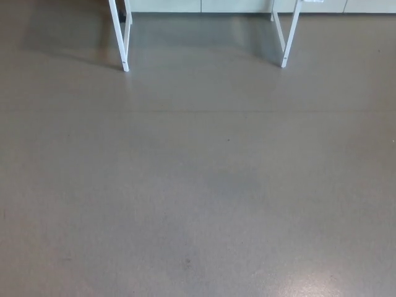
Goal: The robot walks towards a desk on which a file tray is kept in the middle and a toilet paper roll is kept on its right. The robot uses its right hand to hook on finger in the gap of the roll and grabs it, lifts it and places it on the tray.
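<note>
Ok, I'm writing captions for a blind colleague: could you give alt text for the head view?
Bare grey floor fills almost the whole frame. At the top edge stand the lower ends of two white desk legs, a left leg and a right leg, with a pale panel behind them. Nothing of the robot or of the desktop shows.

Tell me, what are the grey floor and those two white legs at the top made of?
The floor looks like smooth vinyl, poured resin or sealed concrete: it is an even grey, nearly seamless, with a soft glare at the lower right. The left leg and right leg look like white-painted metal, being thin, straight, crisp-edged bars, though painted wood can't be ruled out.
</note>
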Motion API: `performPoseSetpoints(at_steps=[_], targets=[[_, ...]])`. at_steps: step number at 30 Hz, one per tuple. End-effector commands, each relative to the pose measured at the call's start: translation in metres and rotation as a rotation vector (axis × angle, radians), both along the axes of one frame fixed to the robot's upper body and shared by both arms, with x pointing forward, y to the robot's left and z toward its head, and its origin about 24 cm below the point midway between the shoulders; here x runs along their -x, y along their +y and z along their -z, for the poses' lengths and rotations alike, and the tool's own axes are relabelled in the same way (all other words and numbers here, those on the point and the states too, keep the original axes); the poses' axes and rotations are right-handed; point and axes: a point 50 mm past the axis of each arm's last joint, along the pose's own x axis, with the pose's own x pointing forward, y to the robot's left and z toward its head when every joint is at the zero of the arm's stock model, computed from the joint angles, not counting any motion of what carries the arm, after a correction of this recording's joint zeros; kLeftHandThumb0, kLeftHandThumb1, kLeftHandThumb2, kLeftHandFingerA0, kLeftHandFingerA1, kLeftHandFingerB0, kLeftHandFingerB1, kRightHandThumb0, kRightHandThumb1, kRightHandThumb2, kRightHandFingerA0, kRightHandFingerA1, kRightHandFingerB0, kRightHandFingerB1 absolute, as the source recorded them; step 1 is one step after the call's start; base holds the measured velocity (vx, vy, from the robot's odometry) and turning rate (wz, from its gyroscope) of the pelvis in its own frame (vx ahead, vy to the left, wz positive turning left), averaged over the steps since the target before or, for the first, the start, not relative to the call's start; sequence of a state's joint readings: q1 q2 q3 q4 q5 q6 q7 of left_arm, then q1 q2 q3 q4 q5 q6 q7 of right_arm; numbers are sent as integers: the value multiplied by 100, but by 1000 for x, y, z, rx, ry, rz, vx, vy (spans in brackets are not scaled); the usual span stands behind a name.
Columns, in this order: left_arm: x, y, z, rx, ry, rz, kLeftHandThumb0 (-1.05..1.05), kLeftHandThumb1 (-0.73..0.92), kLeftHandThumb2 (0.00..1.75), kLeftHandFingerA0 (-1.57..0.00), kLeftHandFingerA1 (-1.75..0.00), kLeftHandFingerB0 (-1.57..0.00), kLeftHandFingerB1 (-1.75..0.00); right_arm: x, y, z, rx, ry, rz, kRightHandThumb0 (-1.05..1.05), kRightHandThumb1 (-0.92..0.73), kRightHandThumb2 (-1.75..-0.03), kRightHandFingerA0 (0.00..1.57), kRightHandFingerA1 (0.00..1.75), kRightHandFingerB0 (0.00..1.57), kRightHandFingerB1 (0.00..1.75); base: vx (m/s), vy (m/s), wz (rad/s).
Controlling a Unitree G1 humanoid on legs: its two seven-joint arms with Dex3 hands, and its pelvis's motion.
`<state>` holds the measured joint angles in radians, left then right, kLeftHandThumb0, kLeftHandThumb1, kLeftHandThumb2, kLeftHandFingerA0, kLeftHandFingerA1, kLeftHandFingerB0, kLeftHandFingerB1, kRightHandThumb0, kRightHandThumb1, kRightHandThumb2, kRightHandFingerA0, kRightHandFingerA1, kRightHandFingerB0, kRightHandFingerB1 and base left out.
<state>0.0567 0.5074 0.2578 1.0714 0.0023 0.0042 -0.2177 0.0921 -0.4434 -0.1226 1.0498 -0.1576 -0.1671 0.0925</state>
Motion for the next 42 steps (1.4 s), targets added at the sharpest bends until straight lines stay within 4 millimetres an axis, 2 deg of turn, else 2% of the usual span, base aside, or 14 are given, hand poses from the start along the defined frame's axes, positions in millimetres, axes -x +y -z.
performPoseSetpoints(at_steps=[1, 3, 7, 9, 10, 16, 21, 28, 32, 34, 36, 39, 40, 42], targets=[[-2, 5, -8, 53, -50, 27, -105, 50, 68, -27, -155, -24, -146, -3, -6, -7, -3, -54, -23, -59, -46, -83, 0, 42, 0, 25, 0, 0, 0], [-2, 5, -8, 65, -58, 8, -105, 46, 73, -18, -155, -22, -148, -3, -6, -7, -4, -56, -23, -59, -46, -83, 0, 42, 0, 25, 0, 0, 0], [-1, 5, -6, 49, -43, 20, -105, 44, 77, -28, -173, -27, -165, -2, -6, -7, -4, -57, -24, -59, -46, -83, 0, 42, 0, 25, 84, 9, -27], [-1, 5, -5, 72, -62, -19, -105, 41, 75, -27, -172, -27, -163, -2, -6, -7, -4, -57, -24, -59, -46, -83, 0, 42, 0, 25, -36, 28, 8], [-2, 6, -7, 65, -58, 3, -105, 48, 70, -26, -160, -24, -151, -2, -6, -7, -4, -58, -25, -59, -46, -83, 0, 42, 0, 25, -57, 72, -8], [-1, 6, -8, 41, -41, 45, -105, 54, 65, -26, -154, -23, -145, -2, -6, -7, -5, -58, -25, -59, -46, -83, 0, 42, 0, 25, 33, 104, -5], [-1, 6, -6, 48, -38, 21, -105, 44, 76, -29, -172, -28, -164, -2, -6, -7, -5, -59, -25, -59, -46, -83, 0, 42, 0, 25, 150, 411, -1], [-3, 7, -8, 45, -50, 27, -105, 46, 74, -28, -168, -27, -160, -4, -5, -7, -7, -65, -26, -59, -46, -83, 0, 42, 0, 25, 207, 61, 6], [-2, 7, -6, 37, -40, 23, -105, 40, 80, -32, -175, -32, -171, -5, -6, -7, -5, -66, -28, -59, -46, -83, 0, 42, 0, 25, 207, -118, 10], [-4, 7, -7, 13, -28, 27, -105, 39, 84, -37, -169, -40, -166, -9, -7, -9, -2, -73, -31, -59, -46, -83, 0, 42, 0, 25, 260, -186, -4], [-4, 8, -8, -31, -9, 36, -105, 44, 78, -29, -166, -30, -161, -12, -6, -10, -2, -78, -35, -59, -46, -83, 0, 42, 0, 25, 417, -143, 40], [-2, 9, -8, -27, -12, 13, -105, 43, 77, -28, -164, -29, -159, -12, -6, -10, -2, -78, -36, -59, -46, -83, 0, 42, 0, 25, 308, -109, 8], [-1, 9, -7, -33, -12, 6, -105, 36, 83, -36, -173, -36, -169, -12, -6, -10, -2, -78, -36, -59, -46, -83, 0, 42, 0, 25, 194, -64, -4], [-2, 9, -6, -22, -10, -13, -105, 33, 93, -29, -174, -31, -171, -12, -6, -10, -2, -78, -36, -59, -46, -83, 0, 42, 0, 25, 270, -25, -1]])
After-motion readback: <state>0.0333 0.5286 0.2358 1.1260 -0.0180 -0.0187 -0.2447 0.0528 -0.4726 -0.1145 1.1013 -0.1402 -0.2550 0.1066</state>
